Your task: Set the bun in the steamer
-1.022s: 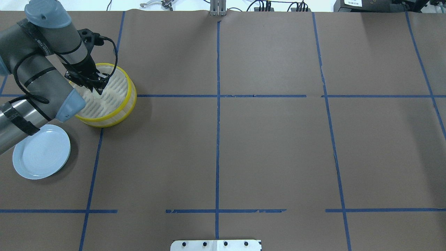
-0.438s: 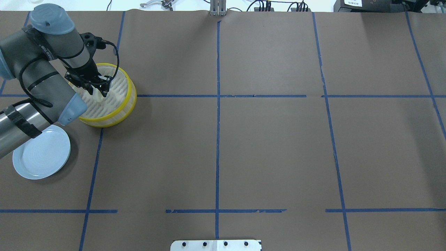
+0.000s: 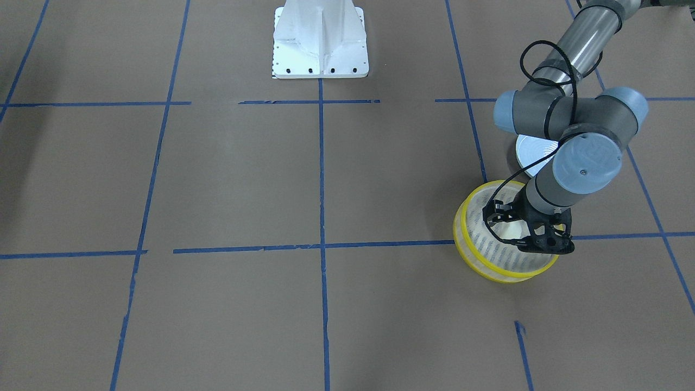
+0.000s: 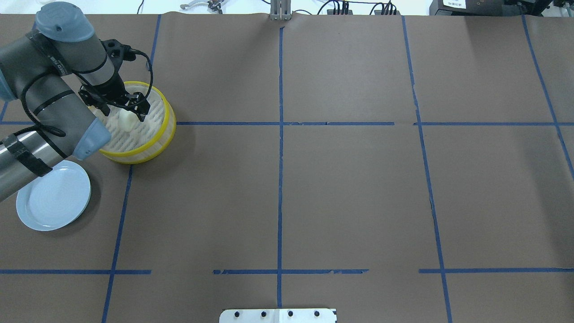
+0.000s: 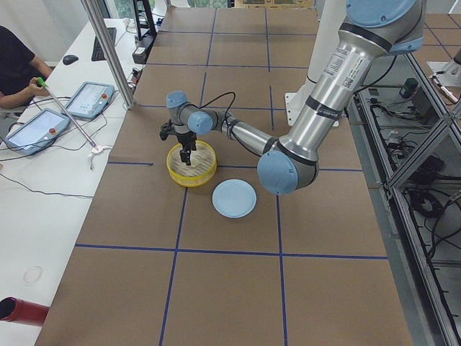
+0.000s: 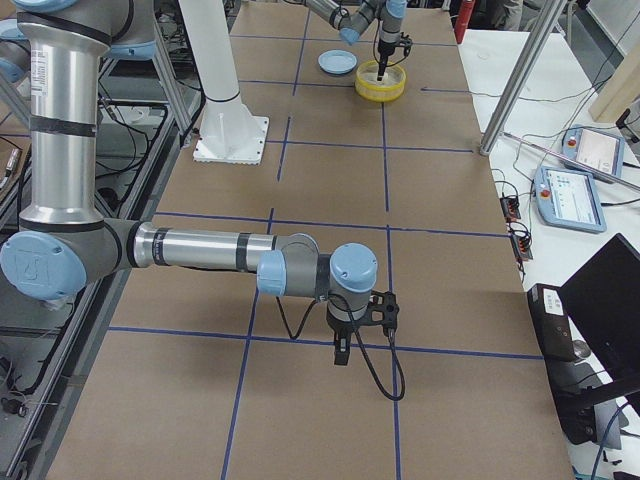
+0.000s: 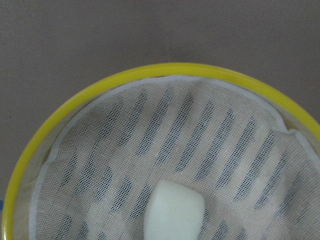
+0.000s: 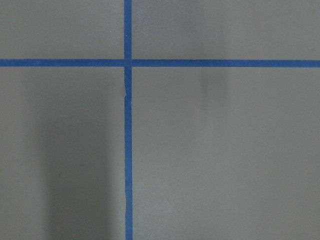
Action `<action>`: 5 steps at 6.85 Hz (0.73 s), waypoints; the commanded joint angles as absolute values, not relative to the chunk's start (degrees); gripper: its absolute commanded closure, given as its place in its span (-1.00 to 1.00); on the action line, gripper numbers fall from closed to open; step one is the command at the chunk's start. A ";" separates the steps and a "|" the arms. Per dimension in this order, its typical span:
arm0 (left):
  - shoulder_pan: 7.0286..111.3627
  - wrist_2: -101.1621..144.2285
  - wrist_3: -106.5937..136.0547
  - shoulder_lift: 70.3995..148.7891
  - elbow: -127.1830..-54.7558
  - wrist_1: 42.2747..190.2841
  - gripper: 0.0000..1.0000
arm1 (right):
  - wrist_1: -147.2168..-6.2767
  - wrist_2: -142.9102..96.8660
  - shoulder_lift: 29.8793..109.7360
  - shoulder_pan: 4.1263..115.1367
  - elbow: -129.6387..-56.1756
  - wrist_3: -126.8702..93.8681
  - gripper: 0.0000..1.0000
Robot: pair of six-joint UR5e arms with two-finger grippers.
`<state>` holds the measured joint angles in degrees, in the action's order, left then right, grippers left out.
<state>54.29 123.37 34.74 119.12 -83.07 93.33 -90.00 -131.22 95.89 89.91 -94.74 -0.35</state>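
The bun (image 4: 126, 120) is a small cream-white lump lying on the slotted base of the steamer (image 4: 167, 128), a round yellow-rimmed basket at the table's far left. My left gripper (image 4: 120, 112) is open just above the bun, its fingers spread to either side and clear of it. The left wrist view shows the bun (image 7: 173, 215) free on the mesh liner inside the steamer's yellow rim (image 7: 150, 70). My right gripper (image 6: 342, 355) shows only in the exterior right view, low over the paper; I cannot tell whether it is open or shut.
A pale blue plate (image 4: 53, 202) with nothing on it lies on the paper near the steamer, partly under my left forearm. The robot's white base (image 3: 320, 41) stands at the table's middle edge. Blue tape lines cross the brown paper.
My left gripper held the bun low inside the steamer, then opened. The bun now lies free on the steamer base.
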 commanded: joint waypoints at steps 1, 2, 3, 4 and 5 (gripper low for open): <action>60.95 123.92 29.05 113.95 -93.35 93.34 -1.00 | -90.00 -131.22 95.89 89.91 -94.75 -0.35 -1.00; 65.87 124.01 25.18 110.77 -97.78 93.25 -1.00 | -90.00 -131.22 95.89 89.91 -94.75 -0.35 -1.00; 70.70 124.10 19.92 109.96 -98.08 92.56 -1.00 | -90.00 -131.22 95.89 89.91 -94.75 -0.35 -1.00; 76.67 127.76 10.81 106.56 -98.09 92.55 -1.00 | -90.00 -131.22 95.89 89.91 -94.75 -0.35 -1.00; 81.77 132.93 1.94 101.65 -97.13 93.07 -1.00 | -90.00 -131.22 95.89 89.91 -94.75 -0.35 -1.00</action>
